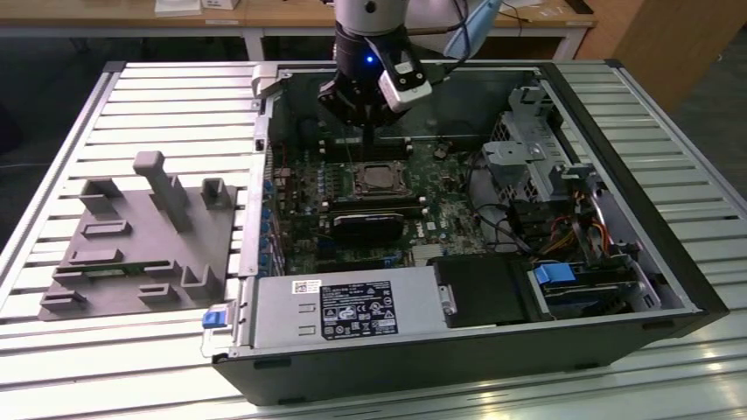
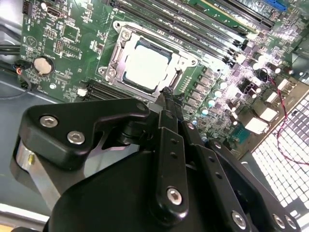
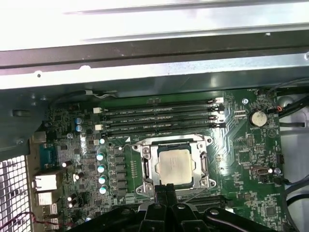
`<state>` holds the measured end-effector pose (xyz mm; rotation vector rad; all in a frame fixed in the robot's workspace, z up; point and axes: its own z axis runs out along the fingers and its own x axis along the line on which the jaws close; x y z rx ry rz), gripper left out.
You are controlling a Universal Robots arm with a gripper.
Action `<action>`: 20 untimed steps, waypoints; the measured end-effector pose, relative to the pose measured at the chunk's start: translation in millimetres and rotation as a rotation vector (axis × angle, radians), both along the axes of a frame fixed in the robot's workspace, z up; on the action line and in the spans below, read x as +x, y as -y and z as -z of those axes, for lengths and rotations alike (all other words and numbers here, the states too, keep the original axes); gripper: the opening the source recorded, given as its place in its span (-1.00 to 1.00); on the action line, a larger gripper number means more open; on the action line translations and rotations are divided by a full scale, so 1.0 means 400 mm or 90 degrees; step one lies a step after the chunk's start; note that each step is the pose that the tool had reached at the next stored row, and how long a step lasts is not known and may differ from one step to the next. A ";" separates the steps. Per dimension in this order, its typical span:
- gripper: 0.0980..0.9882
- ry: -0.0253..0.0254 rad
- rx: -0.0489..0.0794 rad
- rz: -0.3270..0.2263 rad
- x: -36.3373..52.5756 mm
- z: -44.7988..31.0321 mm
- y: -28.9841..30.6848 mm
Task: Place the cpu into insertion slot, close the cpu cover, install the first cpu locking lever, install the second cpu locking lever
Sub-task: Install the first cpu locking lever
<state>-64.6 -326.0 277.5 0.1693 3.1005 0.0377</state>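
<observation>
The cpu (image 3: 175,165) lies flat in the insertion slot (image 3: 205,182) on the green motherboard, its silver-grey top showing. The cpu cover (image 3: 145,166) lies down around it as a silver frame. My gripper (image 3: 165,190) hangs just over the socket's edge, fingers pressed together and holding nothing. In the second wrist view the black fingertips (image 2: 169,99) end beside the cpu (image 2: 147,65) and its cover (image 2: 113,58). In the exterior view the gripper (image 1: 367,147) stands upright inside the open computer case, just behind the cpu (image 1: 376,178).
Long black memory slots (image 3: 159,121) run beside the socket. A long black part (image 1: 367,224) sits in front of it, with the power supply (image 1: 350,311) nearer. A drive cage (image 1: 548,162) and cables fill the exterior view's right. A grey fixture (image 1: 140,236) lies outside the case.
</observation>
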 end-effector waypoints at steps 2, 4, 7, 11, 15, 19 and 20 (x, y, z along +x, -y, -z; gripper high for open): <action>-0.98 0.0000 0.000 0.000 -0.006 0.000 0.001; -0.98 0.0004 0.002 0.000 -0.014 0.001 0.001; -0.98 0.0012 0.010 0.000 -0.030 0.004 0.003; -0.98 0.0032 0.025 0.000 -0.053 0.007 0.005; -0.98 0.0067 0.038 0.000 -0.078 0.012 0.006; -0.98 0.0105 0.051 0.000 -0.101 0.016 0.007; -0.98 0.0115 0.054 0.000 -0.107 0.017 0.008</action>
